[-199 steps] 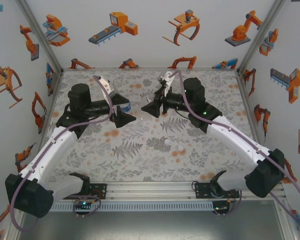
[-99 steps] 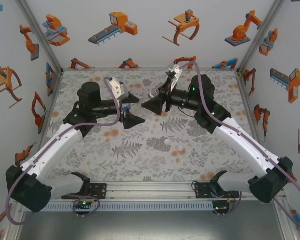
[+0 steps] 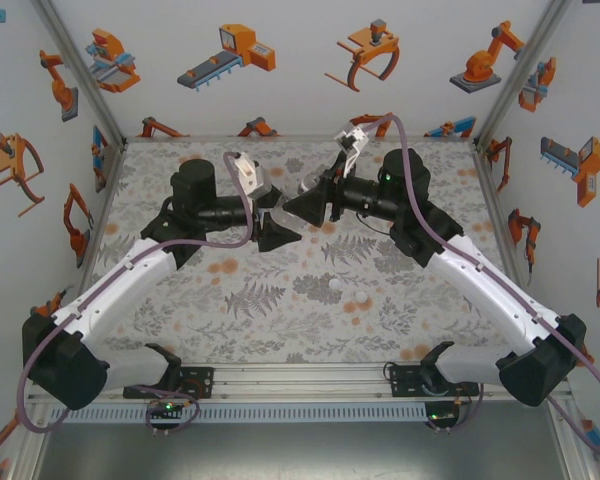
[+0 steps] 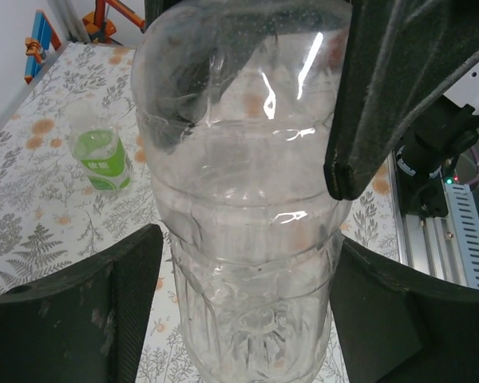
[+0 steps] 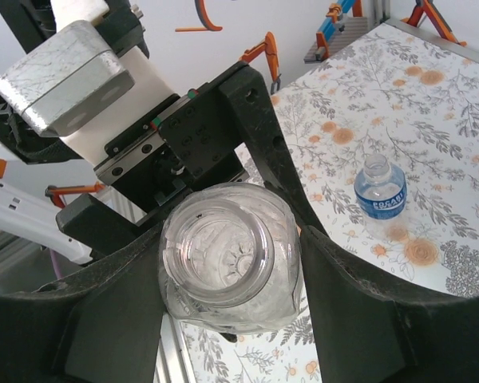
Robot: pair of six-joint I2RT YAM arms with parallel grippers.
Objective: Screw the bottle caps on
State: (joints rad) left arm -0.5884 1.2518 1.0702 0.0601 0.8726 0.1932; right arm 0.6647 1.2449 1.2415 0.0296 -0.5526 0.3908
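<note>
Two grippers sharing one clear bottle [image 4: 247, 199] above the table [image 3: 280, 320].
The right gripper [image 5: 231, 279] is pinching it; the left gripper [image 4: 247, 311] is flanking it, grip unclear. One green bottle [image 4: 104, 155], one blue-labelled bottle [image 5: 381, 195] and two white caps [image 3: 333, 284] [image 3: 361, 298] are resting below.

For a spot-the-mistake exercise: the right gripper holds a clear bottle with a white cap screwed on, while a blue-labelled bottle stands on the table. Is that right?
No. The clear bottle held by the right gripper has no cap: the right wrist view looks straight into its open neck. The rest holds: a blue-labelled bottle stands upright on the table.
</note>
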